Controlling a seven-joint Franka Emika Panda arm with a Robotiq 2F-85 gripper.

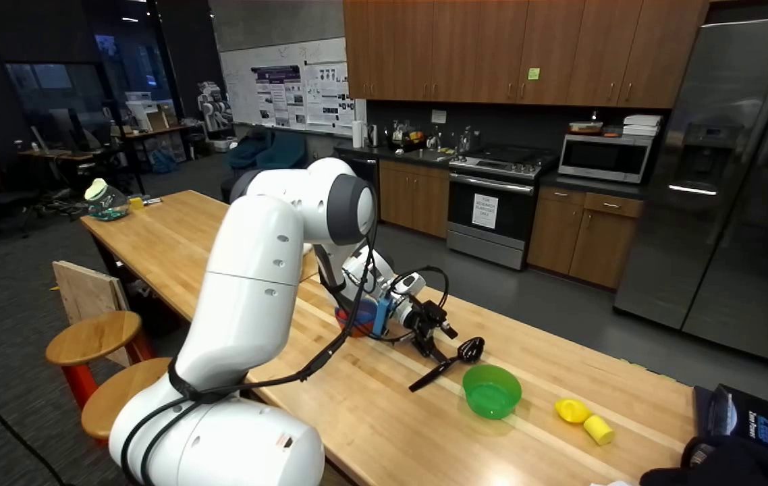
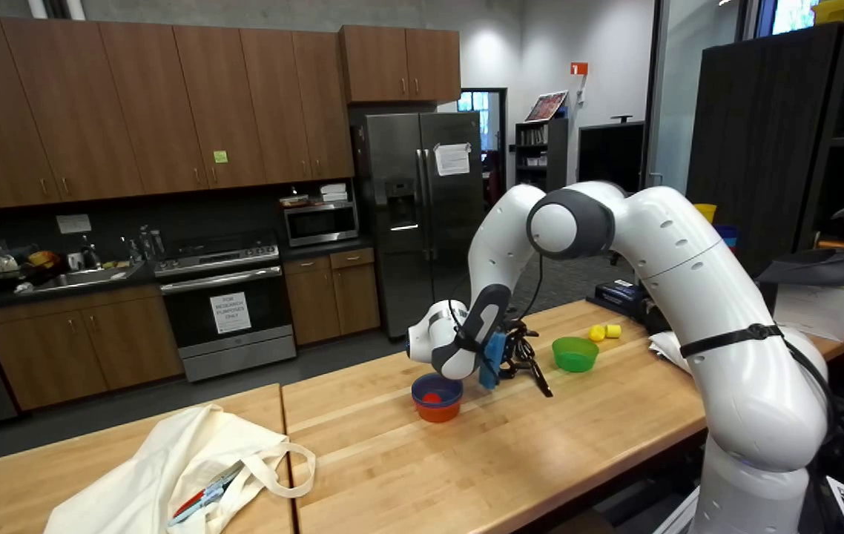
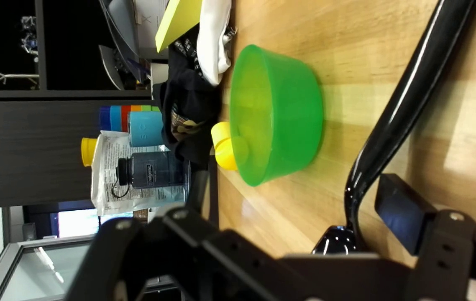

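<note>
- Nearest the wrist camera: the gripper, its dark linkage filling the bottom of that view. Jaws spread wide; nothing gripped.
- Black slotted spoon: on the wooden table, beside the gripper's fingertips in an exterior view. In the wrist view its handle runs from upper right down to a narrow neck just beside one finger. Whether finger and spoon touch: cannot tell.
- Handling, judged from looks: glossy, probably plastic; likely light, stiff along the handle, perhaps some flex at the thin neck. Smooth finish, so slipping or rolling in the pads is the main risk; breakage unlikely.
- Hold: best on the thicker part of the handle, a little back from the neck, pads square across its width. Gripping the neck itself might let the head twist; gripping the far handle end would probably let the head droop.
- Green bowl: upright on the table, near the spoon, no contact visible. Looks thin-walled and light.
- Beyond the bowl: yellow lemon-shaped piece and yellow cylinder, side by side.
- By the white arm: red bowl, blue bowl apparently nested inside.
</note>
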